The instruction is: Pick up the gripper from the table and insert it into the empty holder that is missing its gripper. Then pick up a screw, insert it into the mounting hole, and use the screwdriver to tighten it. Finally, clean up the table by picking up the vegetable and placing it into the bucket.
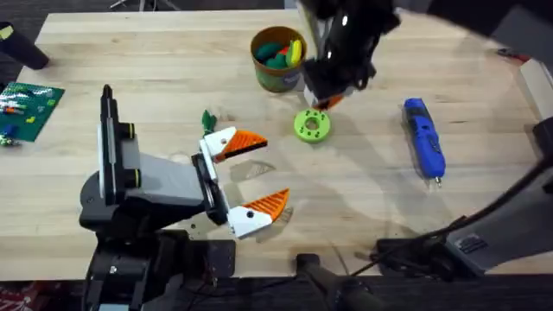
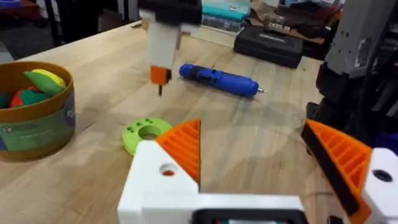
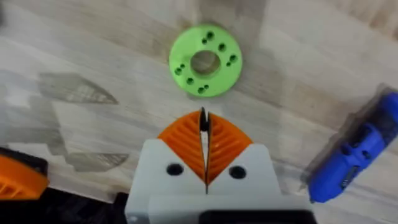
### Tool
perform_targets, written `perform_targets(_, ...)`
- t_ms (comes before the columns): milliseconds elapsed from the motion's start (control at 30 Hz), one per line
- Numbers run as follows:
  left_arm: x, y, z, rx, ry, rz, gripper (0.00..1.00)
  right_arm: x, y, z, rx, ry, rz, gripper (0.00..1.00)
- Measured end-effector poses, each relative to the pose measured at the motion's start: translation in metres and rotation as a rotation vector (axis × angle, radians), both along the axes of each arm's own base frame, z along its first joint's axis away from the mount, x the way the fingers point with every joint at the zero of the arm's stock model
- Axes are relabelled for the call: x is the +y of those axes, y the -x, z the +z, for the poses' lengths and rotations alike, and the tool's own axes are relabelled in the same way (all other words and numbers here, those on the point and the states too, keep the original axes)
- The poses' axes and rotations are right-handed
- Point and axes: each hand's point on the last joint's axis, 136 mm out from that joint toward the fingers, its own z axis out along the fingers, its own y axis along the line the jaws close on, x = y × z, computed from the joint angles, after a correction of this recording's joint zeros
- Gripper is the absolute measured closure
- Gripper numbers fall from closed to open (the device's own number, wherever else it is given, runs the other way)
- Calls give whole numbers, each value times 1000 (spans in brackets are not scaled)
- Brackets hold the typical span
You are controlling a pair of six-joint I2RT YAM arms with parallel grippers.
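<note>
Right hand, ribbed orange pads

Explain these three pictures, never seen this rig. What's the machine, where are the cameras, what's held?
Two robot arms work at a wooden table. The overhead view looks down from above their bases. The other two views come from a camera on each wrist, with that arm's own white-and-orange fingers in the foreground.

The left gripper is open and holds nothing. The right gripper, under the dark blur at the top of the overhead view, is shut on a thin dark pin, possibly a screw. It hangs above a green disc with holes.

Also on the table are a bucket holding toy vegetables, a blue screwdriver and a green circuit board on the left.
</note>
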Motion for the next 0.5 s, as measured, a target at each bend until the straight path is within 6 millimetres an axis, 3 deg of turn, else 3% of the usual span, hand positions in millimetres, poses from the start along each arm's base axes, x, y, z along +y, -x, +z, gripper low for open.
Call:
perform_targets(67, 0, 0, 0, 0, 0, 0, 14, 2, -2, 16, -16, -11, 16, 995)
perform_targets(100, 0, 0, 0, 0, 0, 0, 15, 4, -5, 47, -54, -32, 50, 995)
perform_targets(267, 0, 0, 0, 0, 0, 0, 15, 6, -8, 95, -129, -73, 98, 995)
perform_targets(367, 0, 0, 0, 0, 0, 0, 15, 5, -6, 116, -166, -92, 121, 995)
perform_targets(500, 0, 0, 0, 0, 0, 0, 14, 2, -2, 131, -183, -94, 160, 995)
